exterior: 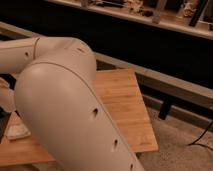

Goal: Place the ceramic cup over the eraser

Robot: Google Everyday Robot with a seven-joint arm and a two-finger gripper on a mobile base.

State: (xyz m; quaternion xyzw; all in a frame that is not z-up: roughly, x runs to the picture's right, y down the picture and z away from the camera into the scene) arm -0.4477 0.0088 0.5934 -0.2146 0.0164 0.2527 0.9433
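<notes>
My pale arm [60, 100] fills the left and middle of the camera view and covers most of the wooden table [122, 100]. My gripper is hidden behind the arm, towards the left edge, so it is not in view. The white ceramic cup does not show. A small pale flat block [15, 131] lies on the table at the lower left, close beside the arm. I cannot tell whether it is the eraser.
The table's right part shows bare wood, with its right edge near a grey rail [170, 85]. A dark wall and a shelf with small items [150, 12] run along the back. A black cable [202, 137] lies on the floor at the right.
</notes>
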